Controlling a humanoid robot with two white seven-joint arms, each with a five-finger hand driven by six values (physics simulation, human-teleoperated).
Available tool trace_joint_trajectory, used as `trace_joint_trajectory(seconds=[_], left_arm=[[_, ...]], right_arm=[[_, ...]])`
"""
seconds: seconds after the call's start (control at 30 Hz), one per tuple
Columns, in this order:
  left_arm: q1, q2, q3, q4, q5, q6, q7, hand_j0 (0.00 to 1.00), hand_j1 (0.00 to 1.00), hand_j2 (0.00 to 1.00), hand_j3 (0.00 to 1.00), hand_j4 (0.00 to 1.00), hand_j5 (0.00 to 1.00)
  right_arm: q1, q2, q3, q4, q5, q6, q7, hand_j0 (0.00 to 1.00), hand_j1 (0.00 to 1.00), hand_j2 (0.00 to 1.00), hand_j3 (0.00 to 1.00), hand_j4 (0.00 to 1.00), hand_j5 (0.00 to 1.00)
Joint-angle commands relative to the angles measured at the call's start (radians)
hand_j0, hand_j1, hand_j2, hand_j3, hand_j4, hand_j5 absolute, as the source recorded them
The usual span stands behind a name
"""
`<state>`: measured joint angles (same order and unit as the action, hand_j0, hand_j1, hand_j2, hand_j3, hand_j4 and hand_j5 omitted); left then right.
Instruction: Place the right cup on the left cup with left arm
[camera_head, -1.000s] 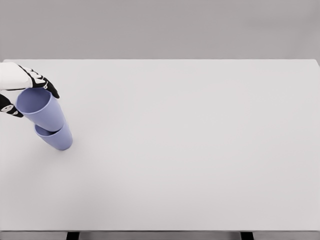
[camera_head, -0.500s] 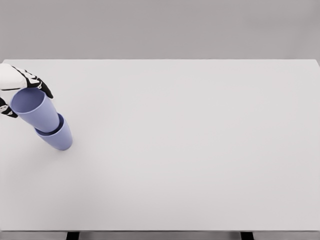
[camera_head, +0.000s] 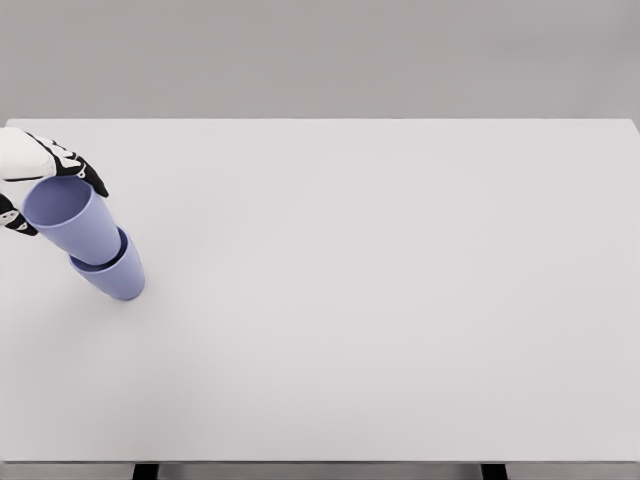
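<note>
Two lavender cups stand nested at the far left of the white table (camera_head: 380, 300). The lower cup (camera_head: 118, 278) rests on the table. The upper cup (camera_head: 75, 222) sits inside it, tilted toward the left. My left hand (camera_head: 45, 185) comes in from the left edge and has its black-tipped fingers wrapped around the upper cup's rim, one finger over the far side, another at the near left. The right arm does not show.
The table's left edge runs close beside the cups. Its front edge lies along the bottom of the view, with dark legs just visible beneath it.
The upper cup has dropped into the lower cup and tipped to the left, and my left hand has moved down and left with it. Hardly anything has shifted over the last half second.
</note>
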<state>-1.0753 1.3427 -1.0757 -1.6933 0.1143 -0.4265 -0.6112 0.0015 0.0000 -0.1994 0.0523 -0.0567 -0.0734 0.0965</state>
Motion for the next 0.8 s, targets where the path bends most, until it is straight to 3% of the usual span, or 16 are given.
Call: trace_joint_trajectory(seconds=[0.0, 0.57, 0.77], left_arm=[[0.0, 0.001, 0.002, 0.0, 0.004, 0.002, 0.0, 0.73, 0.73, 0.73, 0.73, 0.73, 0.73], [0.014, -0.002, 0.002, 0.003, 0.004, 0.002, 0.0, 0.75, 0.75, 0.75, 0.75, 0.75, 0.75], [0.014, -0.002, 0.002, 0.003, 0.004, 0.002, 0.0, 0.84, 0.84, 0.84, 0.84, 0.84, 0.84]], right_arm=[[0.0, 0.0, 0.0, 0.0, 0.0, 0.0, 0.0, 1.0, 1.0, 1.0, 1.0, 1.0, 1.0], [0.0, 0.0, 0.0, 0.0, 0.0, 0.0, 0.0, 1.0, 1.0, 1.0, 1.0, 1.0, 1.0], [0.002, 0.0, 0.0, 0.0, 0.0, 0.0, 0.0, 1.0, 1.0, 1.0, 1.0, 1.0, 1.0]])
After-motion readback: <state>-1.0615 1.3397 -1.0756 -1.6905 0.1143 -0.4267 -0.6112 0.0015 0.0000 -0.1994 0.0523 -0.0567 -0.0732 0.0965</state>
